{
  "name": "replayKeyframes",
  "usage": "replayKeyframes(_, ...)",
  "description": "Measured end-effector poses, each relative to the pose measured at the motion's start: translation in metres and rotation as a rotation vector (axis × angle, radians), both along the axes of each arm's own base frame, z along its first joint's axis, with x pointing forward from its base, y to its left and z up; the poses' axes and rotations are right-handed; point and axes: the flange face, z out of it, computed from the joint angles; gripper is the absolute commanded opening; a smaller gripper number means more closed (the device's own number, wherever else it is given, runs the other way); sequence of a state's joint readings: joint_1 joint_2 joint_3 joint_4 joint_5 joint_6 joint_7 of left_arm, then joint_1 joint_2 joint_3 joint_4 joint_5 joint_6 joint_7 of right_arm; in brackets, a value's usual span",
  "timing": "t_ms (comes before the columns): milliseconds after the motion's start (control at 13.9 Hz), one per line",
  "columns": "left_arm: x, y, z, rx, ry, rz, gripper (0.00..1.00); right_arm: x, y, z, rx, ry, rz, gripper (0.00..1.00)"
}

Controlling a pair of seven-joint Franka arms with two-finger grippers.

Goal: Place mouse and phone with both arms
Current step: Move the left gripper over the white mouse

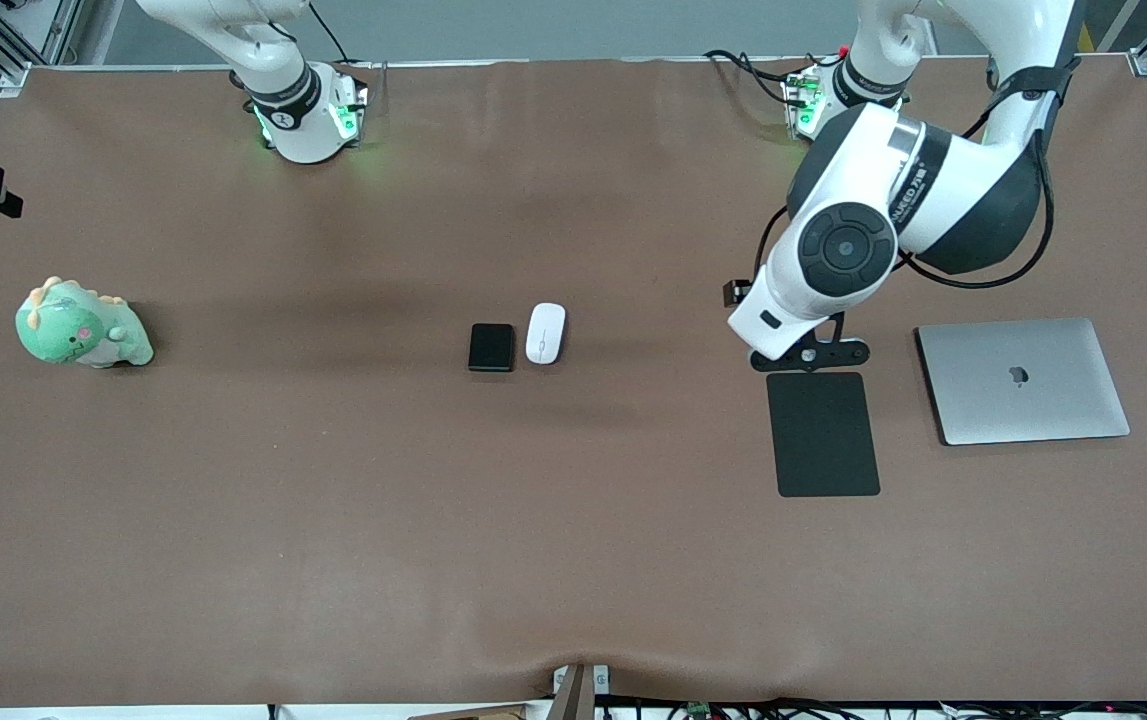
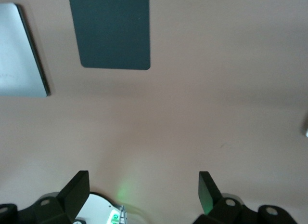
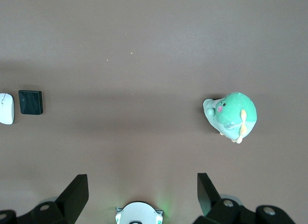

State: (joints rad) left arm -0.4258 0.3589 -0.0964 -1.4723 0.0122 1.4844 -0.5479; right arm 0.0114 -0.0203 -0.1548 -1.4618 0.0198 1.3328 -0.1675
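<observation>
The left gripper (image 2: 144, 192) has its jaws spread wide and holds nothing. It hangs in the air above the bare table, just by the edge of the mouse pad (image 1: 822, 433) that faces the robots. The right gripper (image 3: 143, 192) is spread wide too, with nothing in it. It is high up over the table near its own base, and only part of it shows in the front view, at the left edge.

The mouse (image 1: 545, 333) and the phone (image 1: 491, 347) lie side by side in the middle of the table, close together but not touching. The mouse is on the side toward the left arm.

I think the first step is to reach and grab. Because they sit so close, each gripper should come straight down over its own thing, so it does not bump the other one.

Count: one mouse, one phone, one mouse pad, one closed laptop (image 1: 1021, 380), one green soft toy (image 1: 81, 327), two arms.
</observation>
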Motion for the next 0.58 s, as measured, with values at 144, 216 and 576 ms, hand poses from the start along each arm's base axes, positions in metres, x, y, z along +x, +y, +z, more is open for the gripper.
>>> replayKeyframes(144, -0.004, -0.019, 0.023, -0.009, -0.052, 0.028, 1.0, 0.0, 0.0, 0.0, 0.0, 0.0, 0.0, 1.0)
replayKeyframes(216, -0.006, -0.03, 0.038, -0.021, -0.086, 0.041, 1.0, 0.0, 0.0, 0.0, 0.0, 0.0, 0.0, 1.0)
replayKeyframes(576, -0.054, -0.132, 0.057, -0.104, -0.204, 0.021, 1.0, 0.0, 0.0, 0.0, 0.0, 0.0, 0.001, 1.0)
